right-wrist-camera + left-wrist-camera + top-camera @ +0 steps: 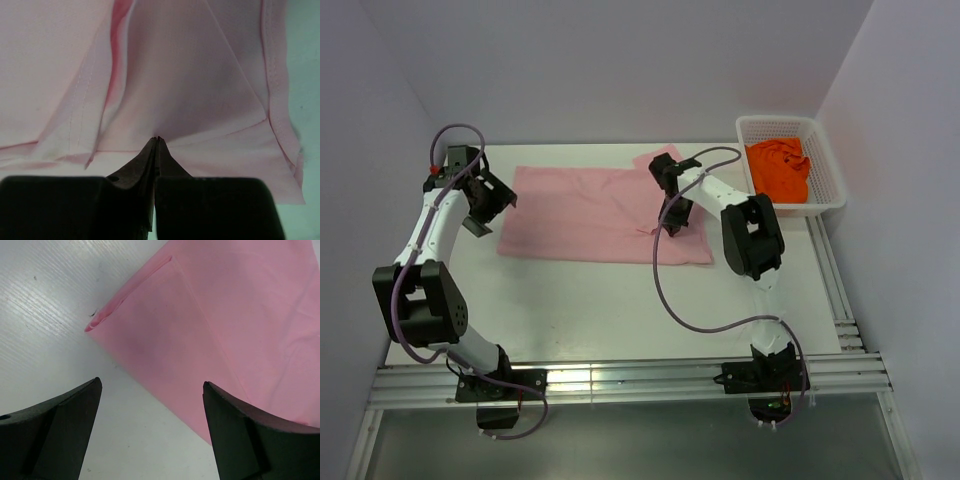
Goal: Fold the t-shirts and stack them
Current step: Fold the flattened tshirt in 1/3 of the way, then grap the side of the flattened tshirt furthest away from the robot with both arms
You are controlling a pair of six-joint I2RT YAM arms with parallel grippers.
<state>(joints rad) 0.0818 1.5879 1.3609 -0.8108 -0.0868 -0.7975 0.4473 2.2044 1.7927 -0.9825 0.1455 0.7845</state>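
On the worktop (590,300): pink t-shirt (580,215) flat, long axis left-to-right.
Right pincer (157,139): together, just over cloth in its right part.
Left pincer (151,383): apart, over its left edge.
Orange t-shirt (780,170): in basket (777,121), beyond its right end.

You lose the pink t-shirt (225,330) past the edges of both wrist views, part of it is hidden behind the closed tips of the right gripper (158,140), and the orange t-shirt (778,170) sits too crumpled in the basket (831,172) to show its shape.
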